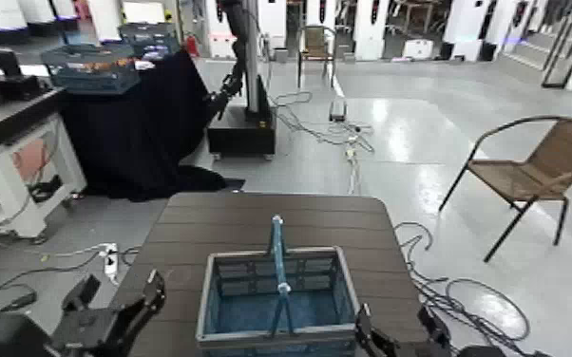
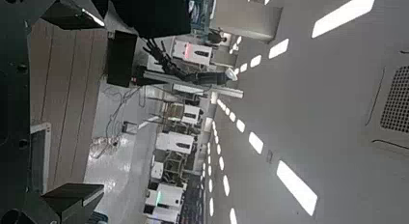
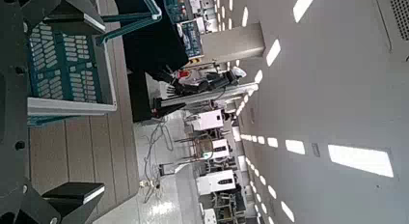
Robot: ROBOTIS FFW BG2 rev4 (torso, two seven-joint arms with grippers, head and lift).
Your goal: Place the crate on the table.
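The blue-grey slatted crate (image 1: pixel 277 306) stands upright on the dark brown slatted table (image 1: pixel 271 216), near its front edge, with its thin teal handle (image 1: pixel 277 261) pointing up. My left gripper (image 1: pixel 119 309) hangs open just left of the crate, off the table's front left corner. In the left wrist view the left gripper (image 2: pixel 96 103) has spread fingers and table slats (image 2: pixel 68 98) and the crate's rim between them. My right gripper (image 1: pixel 396 332) is open at the crate's front right corner. The right wrist view shows the crate (image 3: pixel 68 70) close beside that gripper (image 3: pixel 87 100), not gripped.
A black-draped table (image 1: pixel 138 123) with darker teal crates (image 1: pixel 90 66) stands at the back left, beside a white-framed workbench (image 1: pixel 14 161). Another robot's base (image 1: pixel 242 119) is behind the table. A wicker chair (image 1: pixel 537 166) sits to the right, and cables (image 1: pixel 347 133) trail over the floor.
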